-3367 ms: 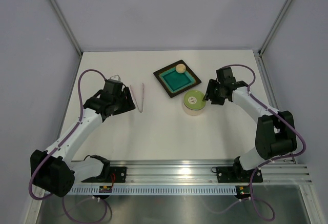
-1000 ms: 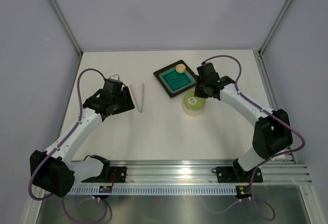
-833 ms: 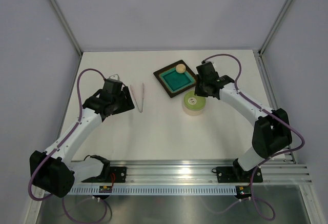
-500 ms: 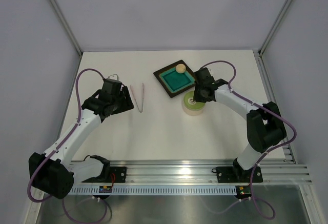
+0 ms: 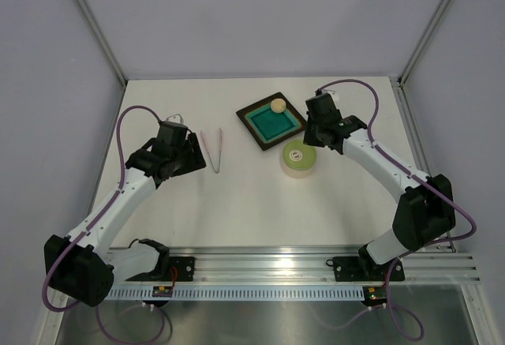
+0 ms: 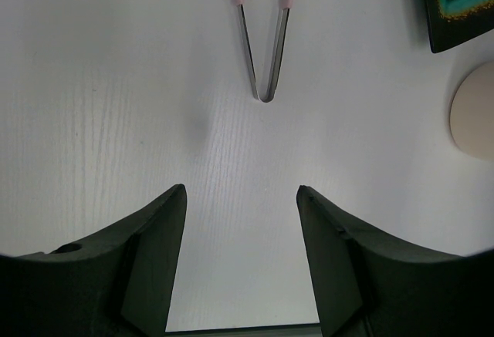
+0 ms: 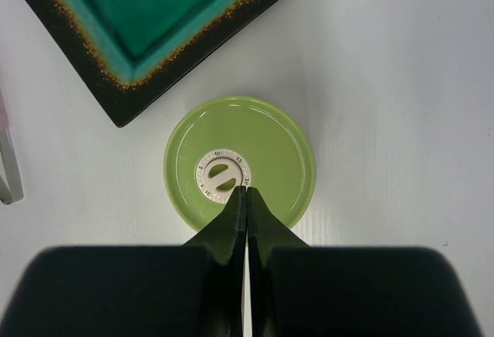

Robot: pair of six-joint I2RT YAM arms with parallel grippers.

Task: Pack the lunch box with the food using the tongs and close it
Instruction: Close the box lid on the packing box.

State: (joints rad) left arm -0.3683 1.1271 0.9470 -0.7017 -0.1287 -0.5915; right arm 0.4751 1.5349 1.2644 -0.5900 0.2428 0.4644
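With the lunch box point(image 5: 298, 158) right of centre under its green lid point(image 7: 266, 144), the shut, empty right gripper point(image 7: 245, 194) above it and the open, empty left gripper point(image 6: 241, 192) facing the tongs point(image 6: 262, 44), the lid seemingly stays on for now.

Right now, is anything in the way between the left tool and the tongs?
No, nothing visible. Only bare table lies between the open left tool and the tongs, whose joined end points toward it.

White table point(image 5: 237, 203), pale grey walls point(image 5: 260, 13), aluminium rail point(image 5: 316, 260)
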